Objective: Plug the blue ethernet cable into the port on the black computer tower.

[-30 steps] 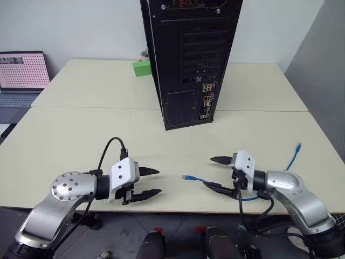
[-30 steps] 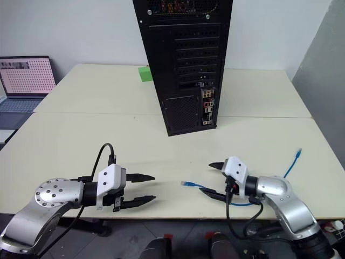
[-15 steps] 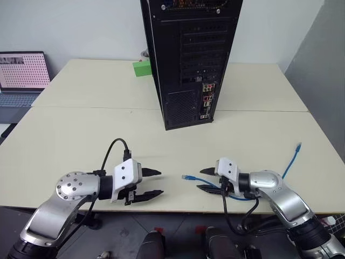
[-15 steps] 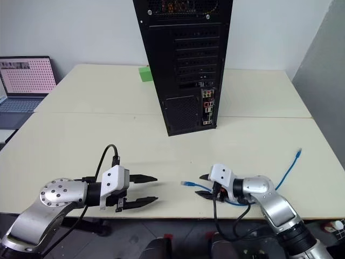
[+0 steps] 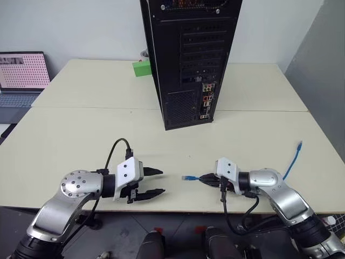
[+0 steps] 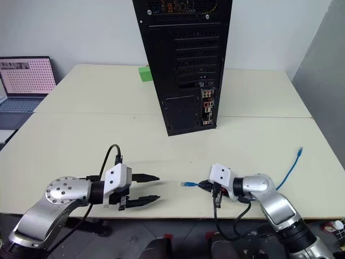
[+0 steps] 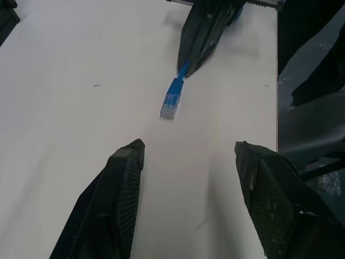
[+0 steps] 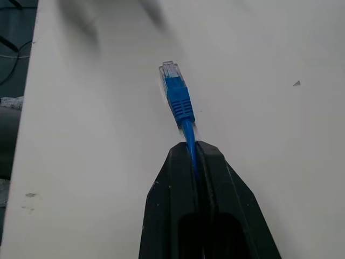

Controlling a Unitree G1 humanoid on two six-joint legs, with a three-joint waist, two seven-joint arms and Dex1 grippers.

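Note:
The blue ethernet cable lies on the pale table, with one clear plug (image 5: 187,177) near the front edge and the other end (image 5: 298,144) at the right. My right gripper (image 5: 204,178) is shut on the cable just behind the near plug (image 8: 175,91), which sticks out past the fingers (image 8: 199,216). To the left of that plug, my left gripper (image 5: 153,182) is open and holds nothing, its fingers (image 7: 121,183) pointing at the plug (image 7: 172,100). The black computer tower (image 5: 188,59) stands upright at the table's middle back. The port sits in its narrow rear connector strip (image 5: 206,102).
An open laptop (image 5: 21,75) stands at the far left. A green block (image 5: 142,68) lies beside the tower's left side. A seam (image 5: 81,107) crosses the table behind the tower's near bottom edge. Both grippers are close to the table's front edge (image 5: 178,210).
My right gripper has shifted left along the cable and closed on it just behind the plug. The left gripper has stayed open and almost still.

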